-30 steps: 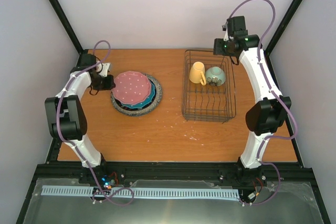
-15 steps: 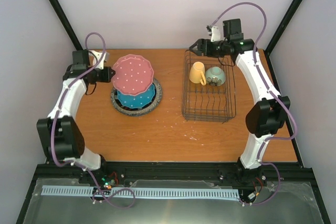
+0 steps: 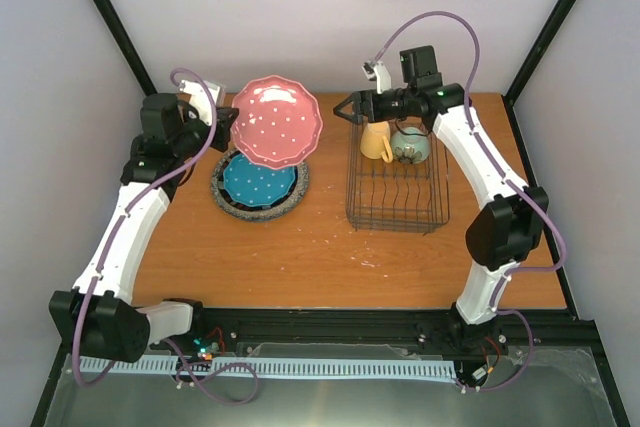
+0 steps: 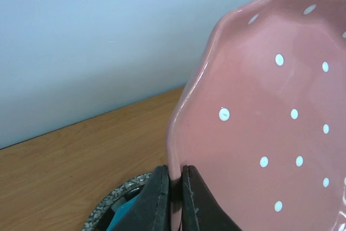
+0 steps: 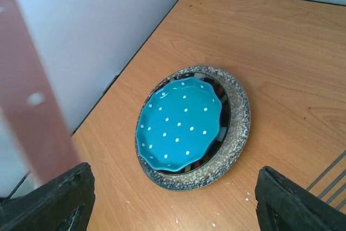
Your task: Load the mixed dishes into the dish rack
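— Two dishes are seen in the dish rack [image 3: 396, 209]: the yellow mug [image 3: 376, 139] and the mint-green bowl [image 3: 410, 145], side by side at its far end.

— And where is the pink plate [image 3: 276, 134] found?

— It is held clear of the table [image 3: 300, 257], tilted up on edge, above the far side of the stack and left of the rack. Its rim is pinched tight by the left gripper [image 3: 222, 119].

— What is seen in the stack?

— The teal plate [image 3: 259, 179] is seen on top, face up. Under it the dark-rimmed plate [image 5: 223, 113] is nested in the grey speckled plate [image 5: 238, 133], which is laid flat on the table.

— How is the right gripper [image 3: 345, 109] set?

— Its jaws are spread wide, and nothing is held between them. It is poised over the rack's far left corner and pointed toward the pink plate, which is not touched.
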### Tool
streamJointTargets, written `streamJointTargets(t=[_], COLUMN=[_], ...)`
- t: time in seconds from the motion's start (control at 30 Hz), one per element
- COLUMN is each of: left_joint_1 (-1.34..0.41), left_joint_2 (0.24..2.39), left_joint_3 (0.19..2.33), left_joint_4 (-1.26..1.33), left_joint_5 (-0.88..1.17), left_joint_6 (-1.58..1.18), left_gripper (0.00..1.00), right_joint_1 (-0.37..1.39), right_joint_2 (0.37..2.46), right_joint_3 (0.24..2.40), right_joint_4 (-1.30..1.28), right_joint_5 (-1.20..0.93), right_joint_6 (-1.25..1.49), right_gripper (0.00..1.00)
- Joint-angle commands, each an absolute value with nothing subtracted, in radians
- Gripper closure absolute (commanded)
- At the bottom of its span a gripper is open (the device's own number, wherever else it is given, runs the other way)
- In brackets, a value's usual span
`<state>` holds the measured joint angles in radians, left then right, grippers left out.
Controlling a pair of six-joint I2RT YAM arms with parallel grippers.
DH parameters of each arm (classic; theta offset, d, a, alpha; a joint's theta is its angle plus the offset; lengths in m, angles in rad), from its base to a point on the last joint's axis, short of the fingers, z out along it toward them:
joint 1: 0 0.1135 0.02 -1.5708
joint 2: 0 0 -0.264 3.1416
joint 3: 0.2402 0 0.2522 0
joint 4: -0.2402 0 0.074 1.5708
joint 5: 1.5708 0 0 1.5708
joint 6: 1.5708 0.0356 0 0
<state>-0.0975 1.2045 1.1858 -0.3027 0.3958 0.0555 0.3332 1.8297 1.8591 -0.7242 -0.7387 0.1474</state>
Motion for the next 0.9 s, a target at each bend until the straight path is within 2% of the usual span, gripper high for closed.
streamJointTargets(t=[0.0, 0.27, 0.57, 0.87], left_joint_1=[-0.093, -0.093, -0.094, -0.094], left_joint_2=[1.195, 1.236, 1.276, 1.282], left_joint_3=[1.231, 1.246, 1.288, 1.291], left_joint_4=[-0.189, -0.187, -0.173, -0.169], left_joint_5=[0.399, 0.450, 0.598, 0.638], left_joint_6=[0.062, 0.056, 0.030, 0.009], left_gripper=[0.99, 0.99, 0.99, 0.99], right_joint_1=[0.332, 0.330, 0.366, 0.419], right_joint_2=[1.756, 1.705, 1.747, 1.824], right_joint_3=[1.824, 1.771, 1.774, 1.812], right_joint_4=[-0.723, -0.640, -0.699, -0.683], right_joint_5=[-0.820, -0.975, -0.818, -0.818], right_joint_6=[0.088, 0.129, 0.067, 0.078], right_gripper=[0.20, 0.18, 0.18, 0.19])
